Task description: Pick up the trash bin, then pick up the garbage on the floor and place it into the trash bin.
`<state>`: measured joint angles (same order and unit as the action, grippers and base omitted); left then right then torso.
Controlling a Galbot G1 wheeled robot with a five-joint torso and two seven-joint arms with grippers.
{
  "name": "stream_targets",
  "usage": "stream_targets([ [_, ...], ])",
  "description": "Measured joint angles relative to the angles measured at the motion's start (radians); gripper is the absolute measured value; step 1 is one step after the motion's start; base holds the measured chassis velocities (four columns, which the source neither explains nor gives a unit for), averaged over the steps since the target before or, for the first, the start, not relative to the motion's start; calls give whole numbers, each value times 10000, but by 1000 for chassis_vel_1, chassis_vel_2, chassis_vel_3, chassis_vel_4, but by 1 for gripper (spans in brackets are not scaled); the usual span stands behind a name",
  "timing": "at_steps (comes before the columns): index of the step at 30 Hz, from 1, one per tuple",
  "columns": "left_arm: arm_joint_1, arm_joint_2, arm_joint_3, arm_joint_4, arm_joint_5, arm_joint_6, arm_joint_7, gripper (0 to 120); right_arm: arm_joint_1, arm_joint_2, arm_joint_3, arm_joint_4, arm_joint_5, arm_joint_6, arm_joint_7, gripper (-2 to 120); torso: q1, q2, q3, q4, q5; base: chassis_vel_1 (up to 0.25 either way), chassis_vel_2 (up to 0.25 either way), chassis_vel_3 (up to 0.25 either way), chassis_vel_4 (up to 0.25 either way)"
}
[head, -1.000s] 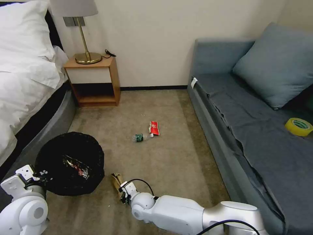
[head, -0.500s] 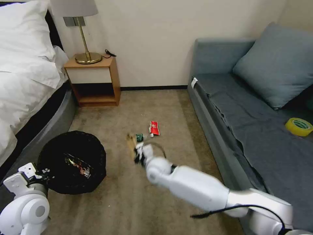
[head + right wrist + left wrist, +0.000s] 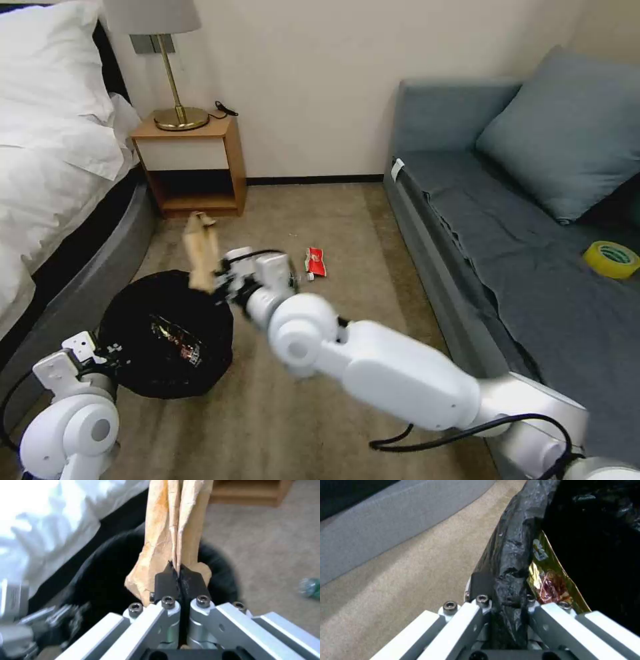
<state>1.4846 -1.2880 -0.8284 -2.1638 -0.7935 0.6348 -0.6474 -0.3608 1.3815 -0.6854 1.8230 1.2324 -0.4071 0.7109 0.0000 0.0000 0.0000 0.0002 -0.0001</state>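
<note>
Trash bin: small, round, lined with a crinkly black plastic bag, held up above the beige carpet beside the grey bed base. A yellow-brown snack wrapper with red print lies inside against the bag wall. Left gripper: fingers pressed together on the bag-covered rim, at the left side of the bin. Tan crumpled wrapper: long, creased paper, standing upright above the bin's far rim, pinched at its lower end by the right gripper, whose black pads are closed tight on the paper. Red-white packet: flat on the carpet past the right arm, near the middle of the floor. Small clear bottle with green label: on the carpet, well apart from the bin.
</note>
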Motion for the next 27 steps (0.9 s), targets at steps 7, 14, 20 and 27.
stream_targets([
  [7, -13, -164, 105, -96, 6, 13, -55, 2, -399, 359, -1174, -689, -595, 83, 19, 0, 0, -1, 0, -2, 0, 0, 0, 0, 0],
  [14, -98, -164, 163, -76, -23, 19, -64, 2, -467, 292, -1327, -639, -845, 81, -38, 16, 0, 0, 0, -2, 0, 0, 0, 0, 0],
  [20, -117, -139, 196, -59, -27, 23, -65, 2, -508, 225, -1189, -514, -933, 101, -113, 33, 0, 0, 0, -2, 1, 0, 0, 0, 0],
  [27, -134, -122, 263, -73, -28, 31, -66, 2, -724, 76, -798, -332, -1538, 228, -340, 61, 0, 0, 0, -1, 1, 0, 0, 0, 0],
])
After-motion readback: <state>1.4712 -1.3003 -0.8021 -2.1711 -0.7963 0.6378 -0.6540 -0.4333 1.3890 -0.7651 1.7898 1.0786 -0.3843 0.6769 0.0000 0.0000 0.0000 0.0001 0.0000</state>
